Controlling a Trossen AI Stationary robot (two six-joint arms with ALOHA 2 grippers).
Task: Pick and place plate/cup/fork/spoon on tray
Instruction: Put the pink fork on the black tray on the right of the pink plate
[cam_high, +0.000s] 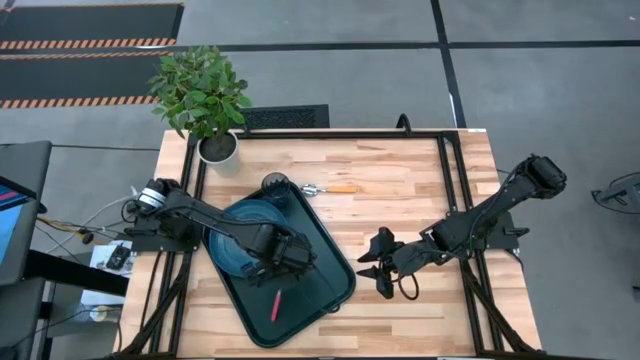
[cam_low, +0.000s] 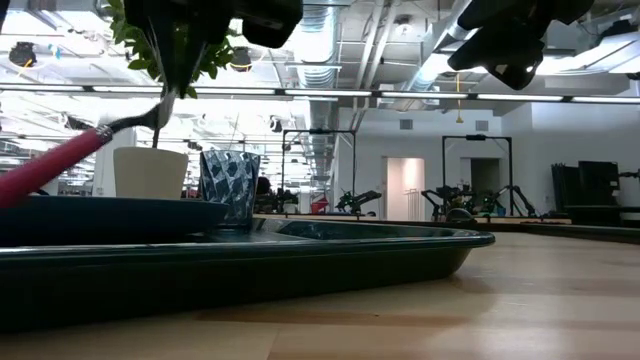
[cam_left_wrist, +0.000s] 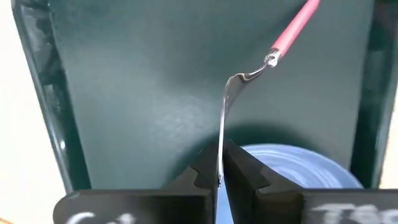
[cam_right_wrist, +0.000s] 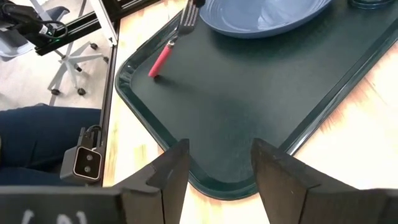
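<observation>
Now, left tool is clamped on the fork by its tine tips, handle angling down w/ its end on the tray floor. Tray also carries the plate, nothing in it, and the cup at a far corner. Right tool hangs just beside the tray's edge, fingers apart, nothing betw. them. Spoon lies on the surface beside the tray, near the cup. White plant pot stands at the surface's far corner. No readable writing anywhere.
</observation>
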